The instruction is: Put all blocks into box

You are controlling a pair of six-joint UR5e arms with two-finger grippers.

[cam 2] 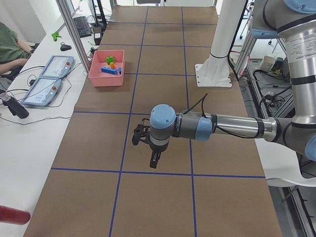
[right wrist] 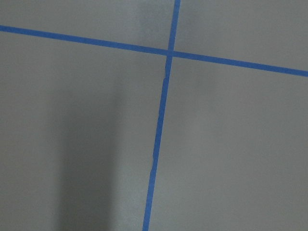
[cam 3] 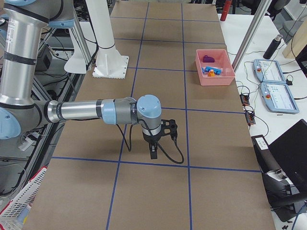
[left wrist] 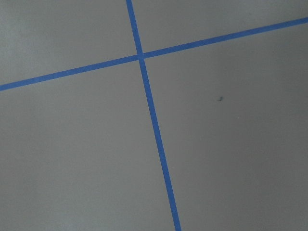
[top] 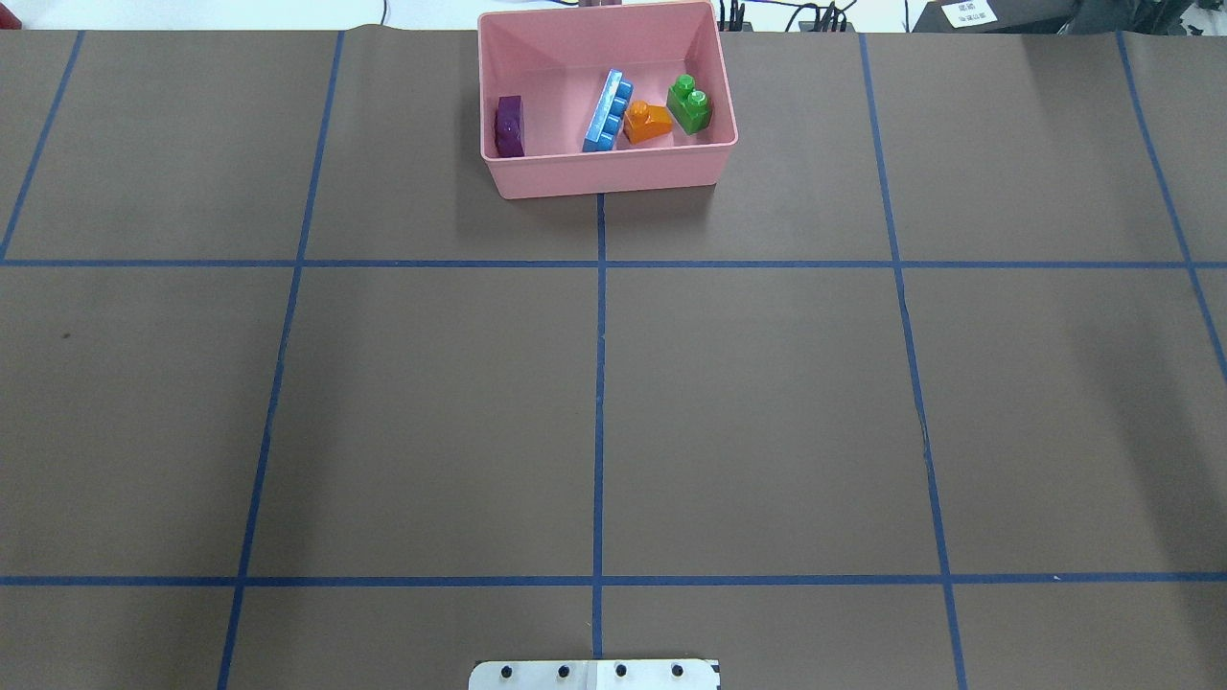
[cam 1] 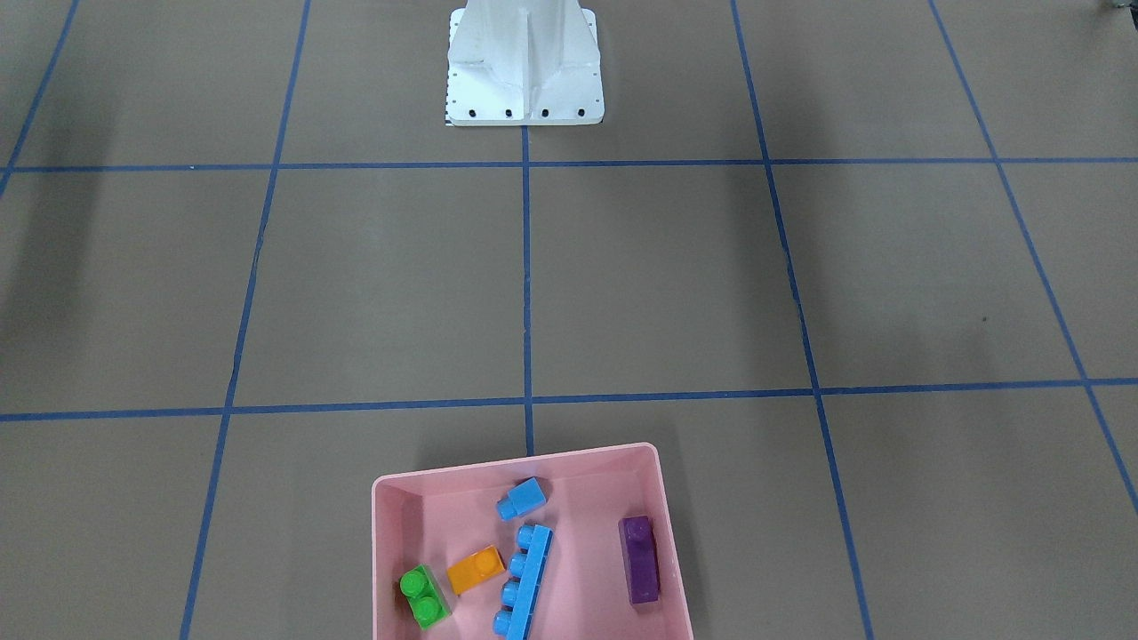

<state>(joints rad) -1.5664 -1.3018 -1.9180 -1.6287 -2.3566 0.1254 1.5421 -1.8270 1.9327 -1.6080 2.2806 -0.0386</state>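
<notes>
Pink box (cam 1: 582, 533) holds every block (cam 1: 524, 580), well apart from left pincer (cam 2: 154, 159) and right pincer (cam 3: 153, 151) alike; their opening cannot be told.

5 blks (cam 1: 524, 580), all in pink box (cam 1: 582, 493)

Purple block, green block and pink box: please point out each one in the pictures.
purple block (cam 1: 639, 560), front-facing view, its top face.
green block (cam 1: 421, 596), front-facing view, between its two studs.
pink box (top: 604, 174), overhead view, its near outer wall.
</notes>
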